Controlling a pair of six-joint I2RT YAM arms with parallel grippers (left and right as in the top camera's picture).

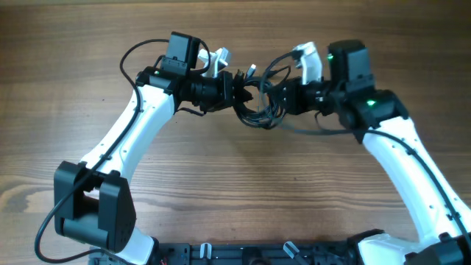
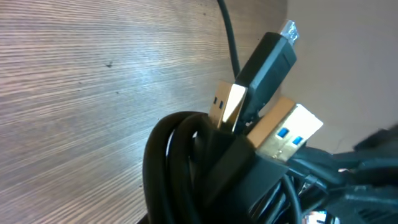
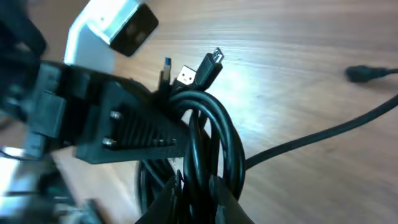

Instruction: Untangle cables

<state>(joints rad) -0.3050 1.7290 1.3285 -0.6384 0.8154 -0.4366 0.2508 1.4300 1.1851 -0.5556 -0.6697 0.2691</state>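
The cables (image 1: 254,101) are a knotted bundle of thin black cords held above the table between both grippers. My left gripper (image 1: 234,87) is shut on the bundle's left side, next to its plugs. My right gripper (image 1: 278,96) is shut on the loops from the right. In the left wrist view the bundle (image 2: 180,162) fills the bottom and hides the fingers; two gold USB plugs (image 2: 289,127) and a black plug stick up. In the right wrist view my right fingers (image 3: 196,194) pinch several loops (image 3: 214,124), and the left gripper's finger (image 3: 134,134) reaches in from the left.
The wooden table (image 1: 235,184) lies under the bundle. One strand (image 3: 323,134) trails from the bundle to the right, and a loose black plug (image 3: 367,73) hangs above the wood. The arm bases (image 1: 96,213) stand at the front edge.
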